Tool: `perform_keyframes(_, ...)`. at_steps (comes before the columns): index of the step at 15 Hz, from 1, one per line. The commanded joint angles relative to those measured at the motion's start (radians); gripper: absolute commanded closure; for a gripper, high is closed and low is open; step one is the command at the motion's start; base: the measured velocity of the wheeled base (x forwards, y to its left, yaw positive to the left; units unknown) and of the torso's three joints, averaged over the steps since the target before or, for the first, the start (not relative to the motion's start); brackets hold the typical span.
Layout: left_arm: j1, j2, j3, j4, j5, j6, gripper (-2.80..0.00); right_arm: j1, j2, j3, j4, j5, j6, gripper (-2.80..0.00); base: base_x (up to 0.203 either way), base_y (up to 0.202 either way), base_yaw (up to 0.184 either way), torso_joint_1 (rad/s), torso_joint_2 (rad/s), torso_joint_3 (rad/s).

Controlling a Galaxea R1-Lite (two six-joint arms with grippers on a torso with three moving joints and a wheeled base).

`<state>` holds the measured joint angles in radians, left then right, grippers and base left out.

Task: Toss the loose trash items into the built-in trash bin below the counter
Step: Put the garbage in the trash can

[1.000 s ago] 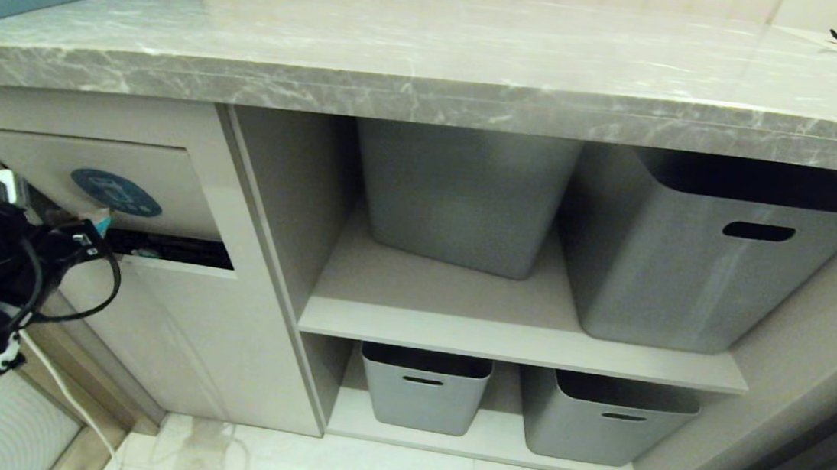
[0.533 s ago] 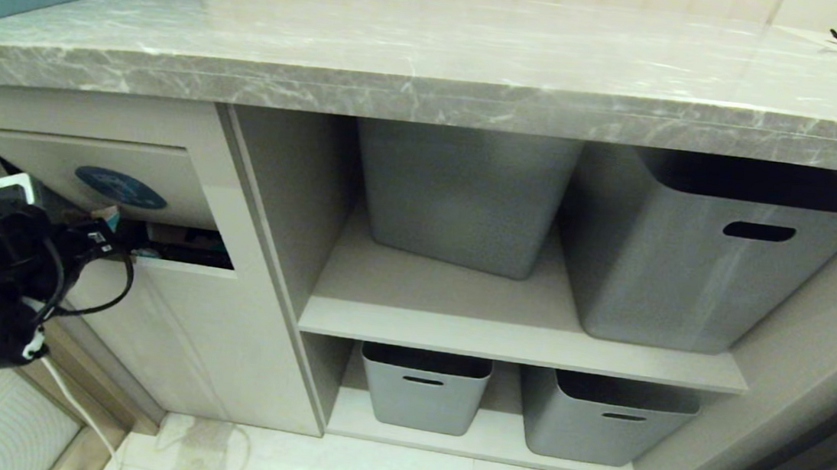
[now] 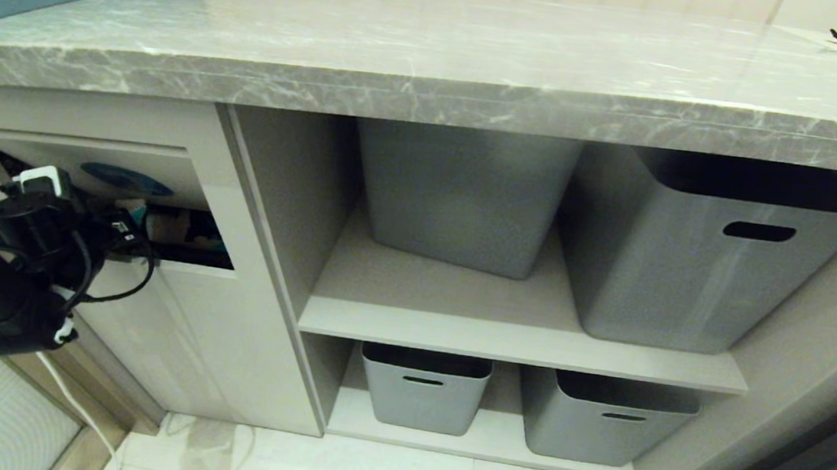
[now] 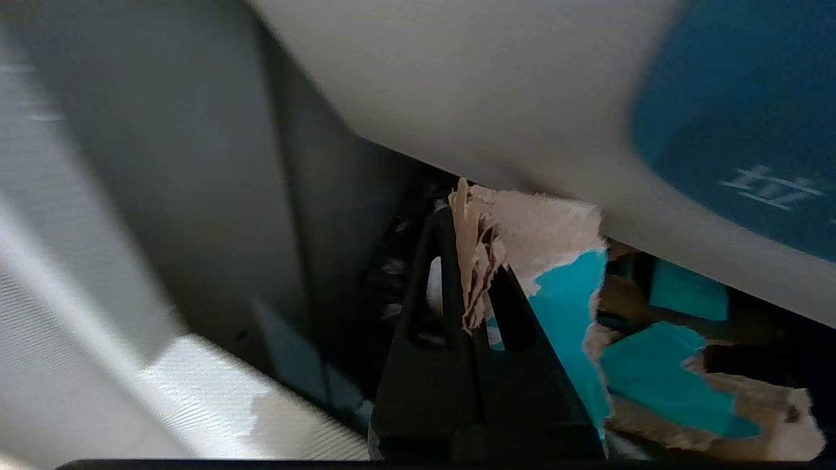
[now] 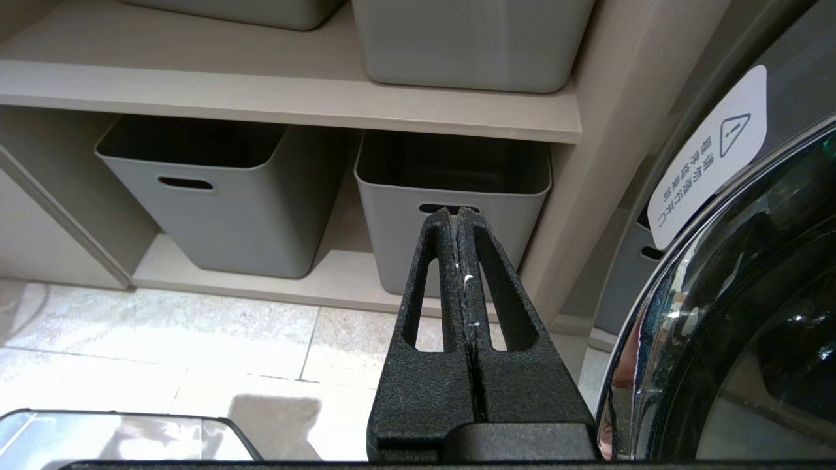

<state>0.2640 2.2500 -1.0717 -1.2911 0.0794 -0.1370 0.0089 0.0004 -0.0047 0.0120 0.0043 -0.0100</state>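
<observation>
Step in hand: drop-off. Left gripper (image 3: pixel 129 226) sits at the bin (image 3: pixel 174 303) mouth, at 9 o'clock in the head view, pushing the flap (image 3: pixel 88 157) inward. Jaws are clamped on a scrap (image 4: pixel 522 261), torn brown card with a teal patch, pinched along its ragged edge. The scrap's top edge looks to be touching the flap's underside, though the wrist view is blurred there, so contact is my guess.

More scraps (image 4: pixel 659 378) lie inside the bin, at 4 o'clock from the fingertips in the wrist view.

Next move, as I judge it: push a little deeper so the scrap clears the flap lip, then part the jaws and let it fall. Risk: release too early and the scrap snags on the flap or drops outside.

Right gripper (image 5: pixel 459 215) is parked low at 5 o'clock, jaws together, empty, facing the tubs (image 5: pixel 450 215).

Counter (image 3: pixel 432 98) shows no scraps in view.
</observation>
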Motion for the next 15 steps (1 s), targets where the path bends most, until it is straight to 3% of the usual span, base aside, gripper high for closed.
perform_keyframes(1, -0.011, 0.025, -0.016, -0.005, 0.003, 0.000, 0.00, 0.000, -0.002, 0.000, 0.000, 0.000, -0.001, 0.00, 0.000, 0.000, 0.000, 0.000, 0.00, 0.000)
perform_keyframes(2, -0.017, 0.034, -0.016, -0.005, 0.002, 0.000, -0.39, 0.000, -0.002, 0.000, 0.000, 0.000, -0.002, 0.00, 0.000, 0.000, 0.000, 0.000, 0.00, 0.000)
perform_keyframes(3, -0.021, 0.036, -0.017, -0.005, 0.002, 0.000, -2.80, 0.000, -0.002, 0.000, 0.000, 0.000, -0.001, 0.00, 0.000, 0.000, 0.000, 0.000, 0.00, 0.000)
perform_keyframes(15, -0.052, 0.046, -0.094, 0.006, 0.019, 0.007, -2.80, 0.000, -0.002, 0.000, 0.000, 0.000, -0.001, 0.00, 0.000, 0.000, 0.000, 0.000, 0.00, 0.000)
